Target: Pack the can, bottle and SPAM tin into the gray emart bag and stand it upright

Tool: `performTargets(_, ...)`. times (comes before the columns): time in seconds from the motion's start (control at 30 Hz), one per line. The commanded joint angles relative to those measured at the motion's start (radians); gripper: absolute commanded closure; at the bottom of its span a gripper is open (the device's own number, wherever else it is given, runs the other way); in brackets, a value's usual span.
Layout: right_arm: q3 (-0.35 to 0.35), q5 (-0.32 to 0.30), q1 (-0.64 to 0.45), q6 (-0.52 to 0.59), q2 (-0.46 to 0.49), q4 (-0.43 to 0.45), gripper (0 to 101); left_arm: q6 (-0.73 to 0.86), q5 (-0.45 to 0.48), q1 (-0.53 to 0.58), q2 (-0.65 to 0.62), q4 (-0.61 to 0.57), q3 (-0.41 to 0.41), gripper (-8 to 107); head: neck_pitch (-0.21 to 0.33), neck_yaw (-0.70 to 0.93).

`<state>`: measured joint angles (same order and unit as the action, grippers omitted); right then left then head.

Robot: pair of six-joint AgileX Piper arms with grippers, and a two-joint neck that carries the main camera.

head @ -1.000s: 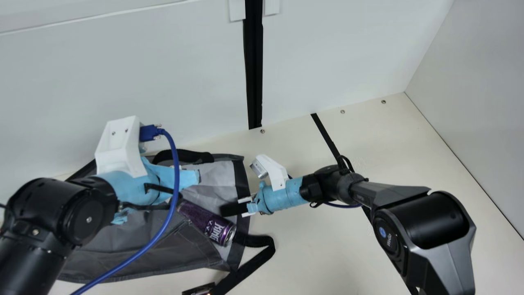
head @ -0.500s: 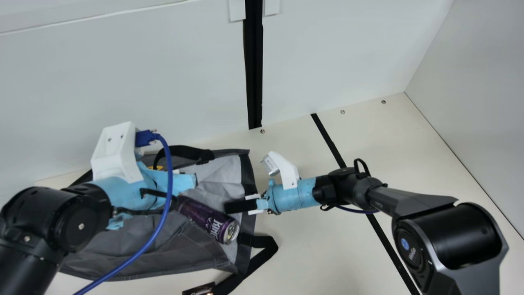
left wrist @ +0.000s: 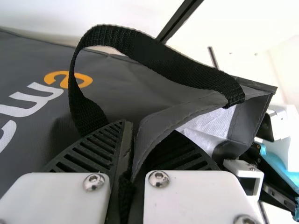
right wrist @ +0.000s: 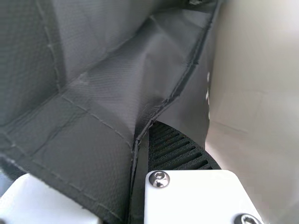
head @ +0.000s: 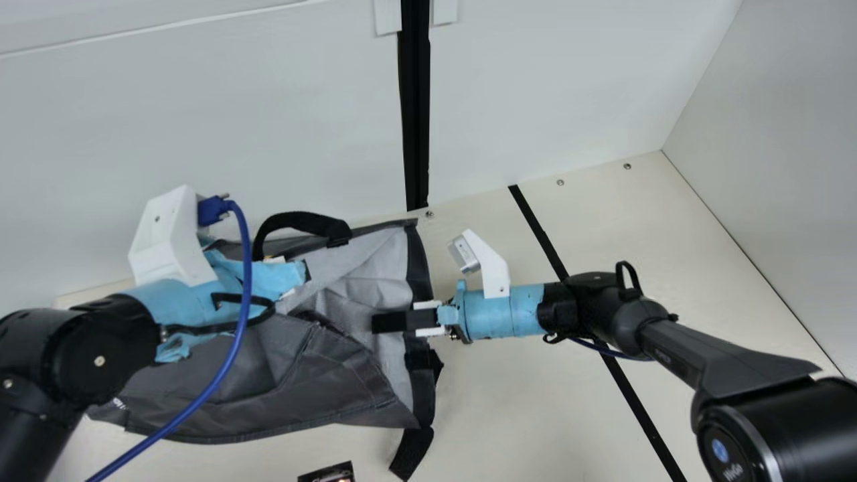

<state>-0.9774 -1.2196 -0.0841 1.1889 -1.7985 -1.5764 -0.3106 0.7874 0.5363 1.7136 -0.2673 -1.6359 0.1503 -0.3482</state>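
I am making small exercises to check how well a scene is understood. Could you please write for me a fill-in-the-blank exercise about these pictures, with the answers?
1. The gray bag is not standing upright but lies on the ____.
2. The left gripper and the right gripper both hold fabric of the ____.
3. The handle arching beside the left gripper is coloured ____.
4. The cable along the left arm is coloured ____.

Missing words: table; bag; black; blue.
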Motion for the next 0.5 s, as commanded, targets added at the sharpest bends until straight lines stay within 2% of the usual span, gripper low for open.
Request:
performTargets(0.0, 0.004, 0.000, -0.004, -0.019, 0.035, -0.004, 101, 0.009, -0.009, -0.007, -0.005, -0.024, 0.001, 107, 0.024, -0.001)
performTargets(0.47, 0.008, 0.000, -0.047, -0.164, 0.240, -0.024, 101, 0.044, -0.020, -0.026, -0.071, -0.074, -0.024, 107, 0.024, -0.001)
